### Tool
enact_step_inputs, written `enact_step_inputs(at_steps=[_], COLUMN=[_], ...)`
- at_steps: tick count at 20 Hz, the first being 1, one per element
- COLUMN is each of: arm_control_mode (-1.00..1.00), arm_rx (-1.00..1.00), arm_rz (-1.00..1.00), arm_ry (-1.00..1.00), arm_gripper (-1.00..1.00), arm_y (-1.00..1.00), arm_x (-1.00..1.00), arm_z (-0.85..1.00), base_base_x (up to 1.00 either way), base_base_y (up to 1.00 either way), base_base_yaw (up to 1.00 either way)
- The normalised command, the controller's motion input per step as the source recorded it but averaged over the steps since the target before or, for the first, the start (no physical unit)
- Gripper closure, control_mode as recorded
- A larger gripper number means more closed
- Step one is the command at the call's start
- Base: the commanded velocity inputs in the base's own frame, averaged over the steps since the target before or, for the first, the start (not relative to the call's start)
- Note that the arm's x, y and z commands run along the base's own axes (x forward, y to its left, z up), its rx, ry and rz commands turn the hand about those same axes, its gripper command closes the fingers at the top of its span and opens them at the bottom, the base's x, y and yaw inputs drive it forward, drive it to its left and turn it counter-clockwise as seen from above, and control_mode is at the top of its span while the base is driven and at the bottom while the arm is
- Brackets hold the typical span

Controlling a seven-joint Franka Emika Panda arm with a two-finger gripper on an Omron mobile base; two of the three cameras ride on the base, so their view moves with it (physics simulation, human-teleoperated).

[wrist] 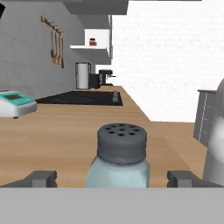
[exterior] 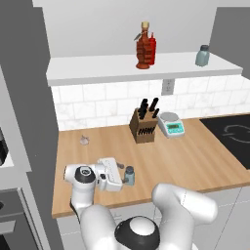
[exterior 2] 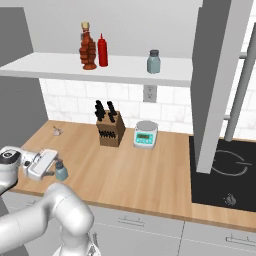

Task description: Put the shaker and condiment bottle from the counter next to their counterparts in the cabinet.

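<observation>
While base views show the jaws from afar, hand view shows gripper [wrist: 111,178] spread, shaker [wrist: 119,154] between fingertips [wrist: 41,178].

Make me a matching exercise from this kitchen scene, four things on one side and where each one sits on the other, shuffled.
Things:
1. shaker
2. condiment bottle
3. knife block
4. kitchen scale

Places:
A. on the counter, left of the scale
B. between the open gripper's fingertips
C. on the counter beside the black cooktop
D. on the cabinet shelf beside the red squeeze bottle

Pairs: 1-B, 2-D, 3-A, 4-C
</observation>
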Motion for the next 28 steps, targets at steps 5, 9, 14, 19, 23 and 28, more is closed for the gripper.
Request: enact_step_inputs(at_steps=[5,9,14,19,23,28], arm_control_mode=[-1.00,-1.00,-1.00,-1.00,-1.00,-1.00], arm_rx=[0.00,0.00,0.00,0.00,0.00,0.00], arm_rz=[0.00,0.00,0.00,0.01,0.19,0.30], arm_ry=[0.00,0.00,0.03,0.04,-0.12,-0.13], arm_gripper=[-1.00,1.00,1.00,1.00,1.00,1.00], arm_y=[-0.27,-0.27,-0.17,-0.02,-0.37,-0.59], arm_x=[0.00,0.00,0.01,0.00,-0.01,-0.11], arm_z=[-0.18,-0.21,-0.18,-0.10,0.34,0.58], base_base_x=[0.00,0.00,0.00,0.00,0.00,0.00], base_base_y=[0.00,0.00,0.00,0.00,0.00,0.00], base_base_yaw=[0.00,0.00,0.00,0.00,0.00,0.00])
